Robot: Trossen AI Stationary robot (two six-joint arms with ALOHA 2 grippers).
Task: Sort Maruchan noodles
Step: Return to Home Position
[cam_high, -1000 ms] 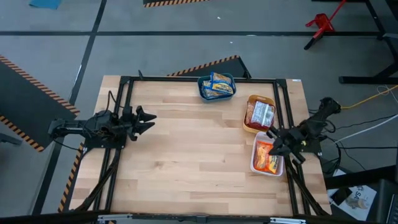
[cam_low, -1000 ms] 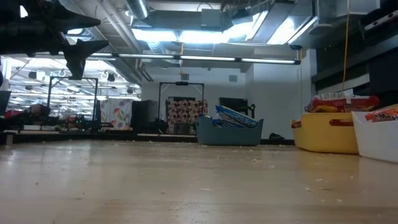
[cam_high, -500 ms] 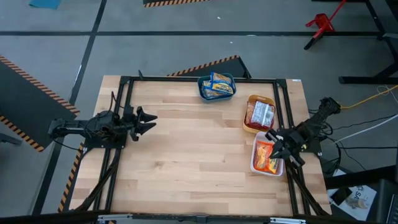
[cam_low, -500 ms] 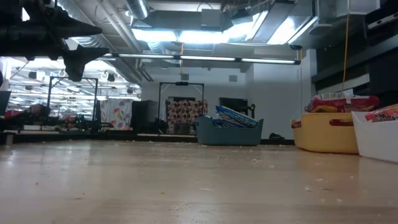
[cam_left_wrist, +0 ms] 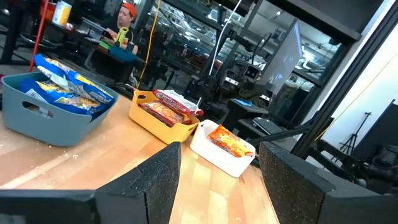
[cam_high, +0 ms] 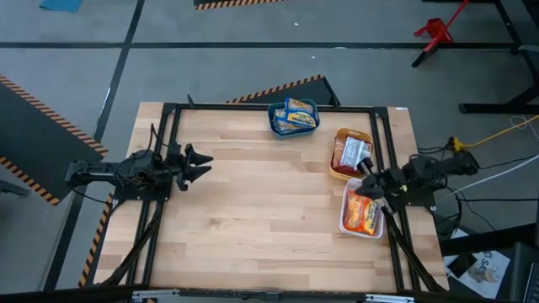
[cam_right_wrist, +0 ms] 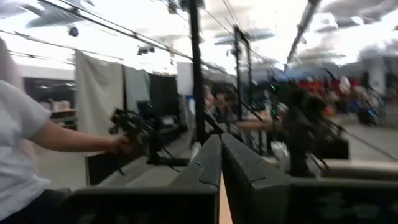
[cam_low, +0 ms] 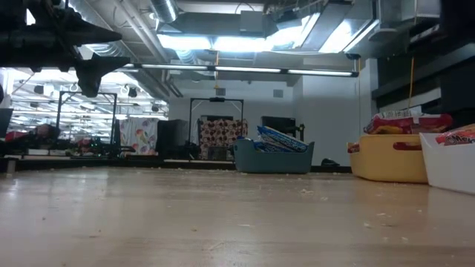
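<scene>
**Right gripper** (cam_right_wrist: 219, 149): the 2 dark fingers lie together with nothing between them (the right wrist view shows only a thin seam). It hangs above the gap between the orange plastic bin (cam_high: 336, 165) and the white plastic bin (cam_high: 344, 222), near the right edge of the light wooden table (cam_high: 253, 210). Judgement: an empty, closed gripper beside the bins suits a retreat to the rest pose, not a new pick. Outward from the jaws, the right forearm runs roughly level past the table's right edge, with the wrist pointing toward the table's middle.

**Left gripper** (cam_high: 206, 164): the 2 fingers stand apart and hold nothing. It sits over the table's left edge and points across toward the bins. The left arm is held raised over the left frame rails, waiting.

**Noodle packets**, sorted by colour:
1. Blue-and-yellow flat plastic packets (cam_high: 296, 115) are in the teal plastic bin (cam_high: 272, 120) at the far edge.
2. Red-and-white flat packets (cam_high: 354, 154) are in the orange bin.
3. Orange-red flat packets (cam_high: 362, 215) are in the white bin.

No loose packet shows on the boards, so the sorting appears complete.
</scene>
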